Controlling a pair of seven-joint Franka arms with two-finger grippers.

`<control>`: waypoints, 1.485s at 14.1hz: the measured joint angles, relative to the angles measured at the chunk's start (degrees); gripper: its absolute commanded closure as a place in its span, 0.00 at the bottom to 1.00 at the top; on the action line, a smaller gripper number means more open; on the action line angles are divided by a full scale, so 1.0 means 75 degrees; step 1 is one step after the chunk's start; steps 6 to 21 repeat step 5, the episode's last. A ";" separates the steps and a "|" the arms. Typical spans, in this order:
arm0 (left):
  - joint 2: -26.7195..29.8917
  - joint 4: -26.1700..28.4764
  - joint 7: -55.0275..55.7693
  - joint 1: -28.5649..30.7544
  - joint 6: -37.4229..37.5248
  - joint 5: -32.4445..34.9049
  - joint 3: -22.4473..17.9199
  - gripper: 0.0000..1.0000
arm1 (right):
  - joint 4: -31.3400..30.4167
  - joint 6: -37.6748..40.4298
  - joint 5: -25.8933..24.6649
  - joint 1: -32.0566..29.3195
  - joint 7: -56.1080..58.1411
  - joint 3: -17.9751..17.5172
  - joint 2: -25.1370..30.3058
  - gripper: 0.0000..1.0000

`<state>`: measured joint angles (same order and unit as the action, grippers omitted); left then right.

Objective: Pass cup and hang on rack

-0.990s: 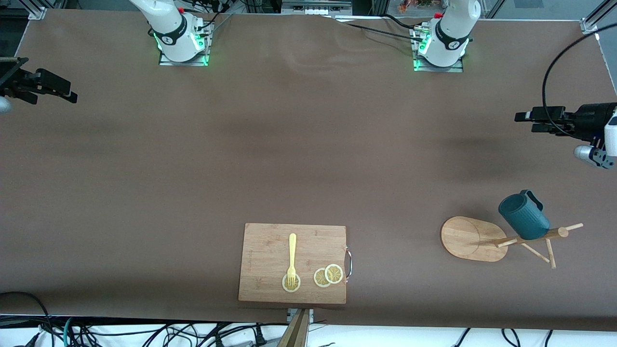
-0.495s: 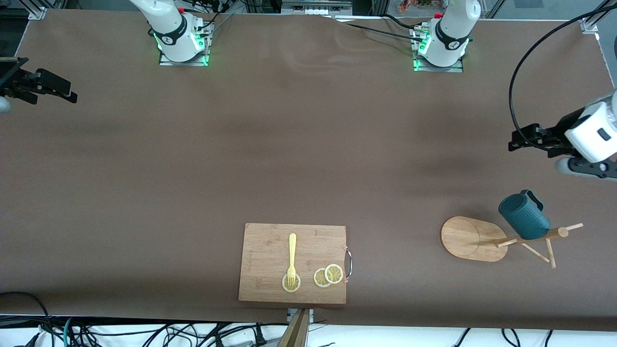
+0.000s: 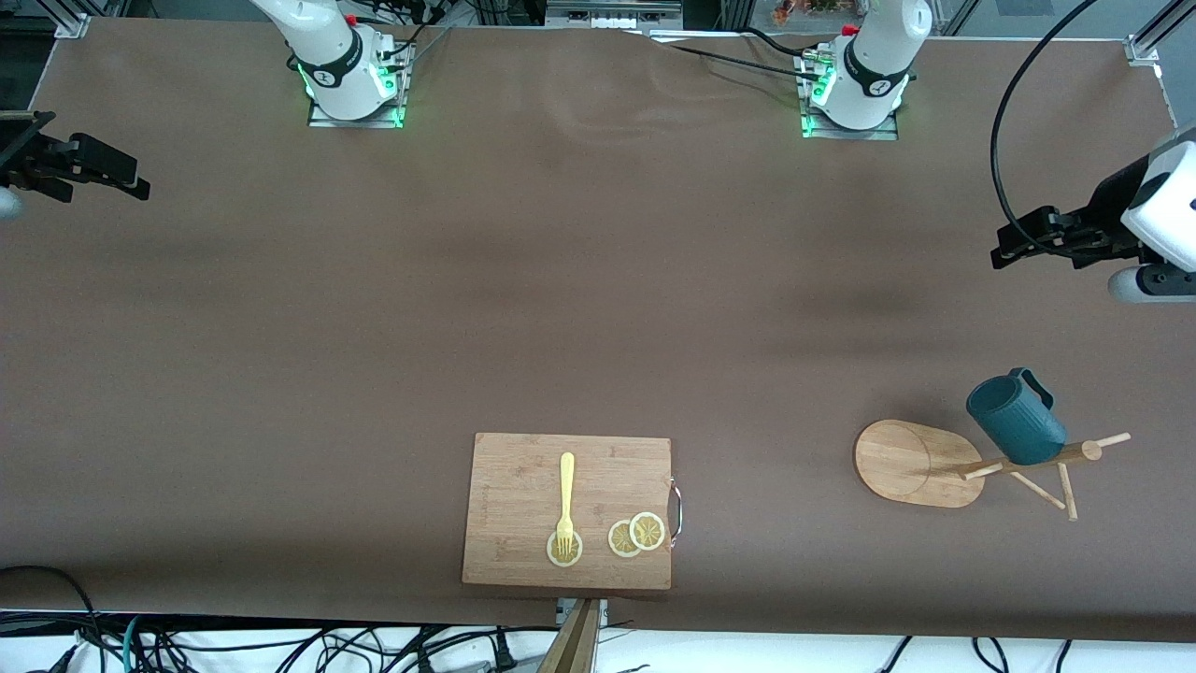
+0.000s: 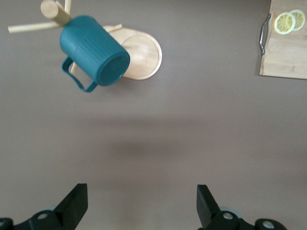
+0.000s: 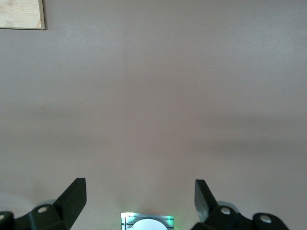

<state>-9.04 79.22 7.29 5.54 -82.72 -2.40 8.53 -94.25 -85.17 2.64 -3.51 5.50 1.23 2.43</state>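
the cup (image 3: 1016,420) hangs tilted on the rack (image 3: 944,463), low and toward the right edge of the front view, at the left arm's end of the table. its handle (image 3: 1035,383) points up the frame and its bottom faces the left wrist camera, where it shows in the upper left of that picture (image 4: 94,56). the rack's oval base (image 3: 904,462) sits on the table with the pole and thin pegs spreading toward the frame's right edge.

the left gripper (image 3: 1004,245) hovers over bare table at the right edge of the front view, above the cup in the frame, jaws spread wide and holding nothing. the right gripper (image 3: 135,179) waits at the upper left edge, jaws released and empty too.

a cutting board (image 3: 523,477) lies at the bottom centre with a yellow fork (image 3: 565,491) and lemon slices (image 3: 637,535) on it.
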 measured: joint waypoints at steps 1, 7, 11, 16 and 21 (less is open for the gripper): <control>0.0002 0.0031 0.0025 0.0008 0.0060 0.0000 -0.0010 0.00 | 0.0000 -0.0001 0.0000 0.0000 0.0000 0.0000 0.0000 0.00; -0.0128 0.0069 0.0031 0.0041 0.0167 0.0002 -0.0034 0.00 | 0.0003 -0.0007 0.0000 0.0000 0.0000 0.0000 0.0000 0.00; -0.0128 0.0069 0.0031 0.0041 0.0167 0.0002 -0.0034 0.00 | 0.0003 -0.0007 0.0000 0.0000 0.0000 0.0000 0.0000 0.00; -0.0128 0.0069 0.0031 0.0041 0.0167 0.0002 -0.0034 0.00 | 0.0003 -0.0007 0.0000 0.0000 0.0000 0.0000 0.0000 0.00; -0.0128 0.0069 0.0031 0.0041 0.0167 0.0002 -0.0034 0.00 | 0.0003 -0.0007 0.0000 0.0000 0.0000 0.0000 0.0000 0.00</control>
